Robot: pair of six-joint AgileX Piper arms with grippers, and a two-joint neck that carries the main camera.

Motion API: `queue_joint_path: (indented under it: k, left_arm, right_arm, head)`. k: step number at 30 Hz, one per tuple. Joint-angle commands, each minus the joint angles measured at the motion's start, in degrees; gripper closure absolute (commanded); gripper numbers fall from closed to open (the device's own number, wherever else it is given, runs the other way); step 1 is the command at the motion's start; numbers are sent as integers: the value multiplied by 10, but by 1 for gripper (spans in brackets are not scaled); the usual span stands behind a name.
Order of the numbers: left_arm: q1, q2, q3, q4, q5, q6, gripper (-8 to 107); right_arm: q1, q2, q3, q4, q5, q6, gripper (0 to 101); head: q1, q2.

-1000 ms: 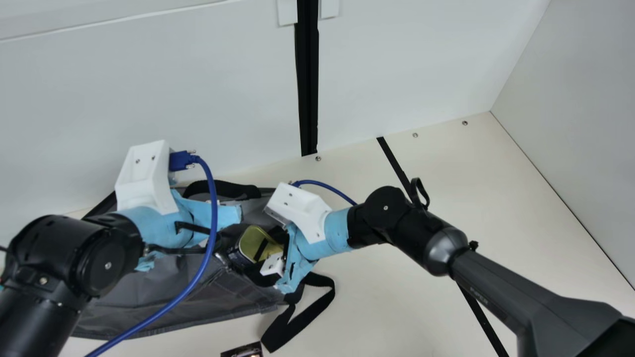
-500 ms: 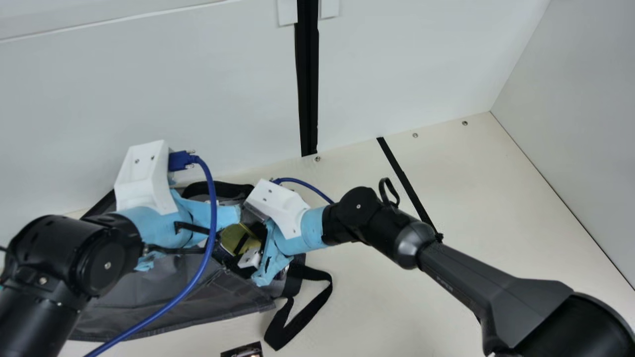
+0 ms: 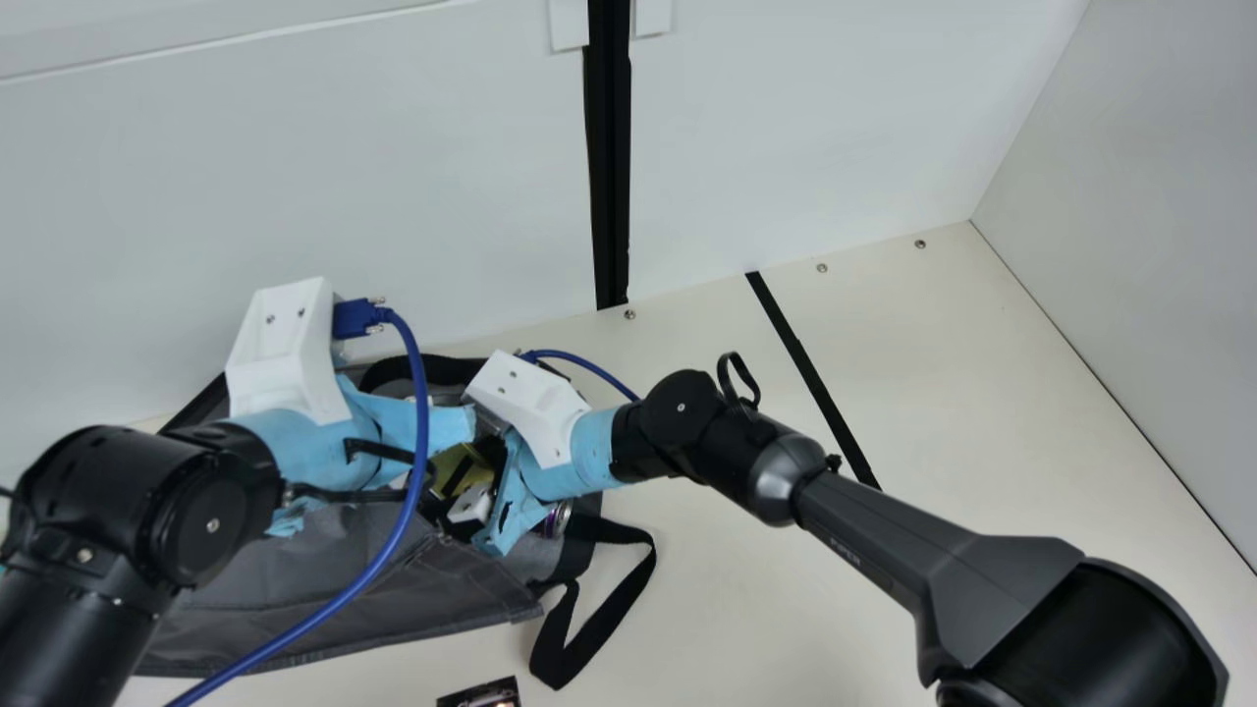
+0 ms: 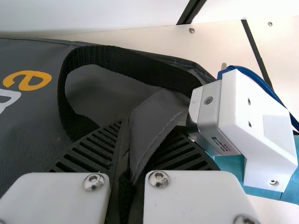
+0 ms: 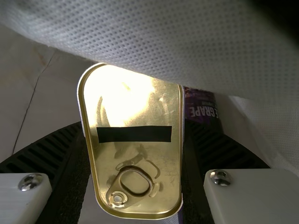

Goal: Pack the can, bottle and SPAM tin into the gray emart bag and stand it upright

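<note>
Presently one SPAM tin [image 5: 133,158] clamped between right gripper's [image 3: 509,506] jaws, inside one gray emart bag [image 3: 442,589]. One purple can [image 5: 202,107], past the tin, beside one jaw. Left gripper's [image 3: 432,424] jaws pinched on the bag's fabric. Grippers: two.
</note>
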Motion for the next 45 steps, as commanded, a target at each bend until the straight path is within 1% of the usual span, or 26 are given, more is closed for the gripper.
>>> queue_joint_path:
  k: [1, 22, 23, 32, 45]
  left_arm:
    - [0, 0, 0, 0, 0, 0, 107]
    - [0, 0, 0, 0, 0, 0, 107]
    - [0, 0, 0, 0, 0, 0, 107]
    - [0, 0, 0, 0, 0, 0, 107]
    - [0, 0, 0, 0, 0, 0, 107]
  right_arm:
    - [1, 1, -1, 0, -3, 1, 78]
    - [3, -9, 7, -1, -5, 5, 8]
    - [3, -10, 8, -1, -5, 5, 6]
    - [-4, -25, 19, -2, 2, 2, 6]
    - [-34, -67, 49, 2, 30, -17, 6]
  head:
    - [-14, 0]
    - [-14, 0]
    - [-14, 0]
    - [-14, 0]
    - [-14, 0]
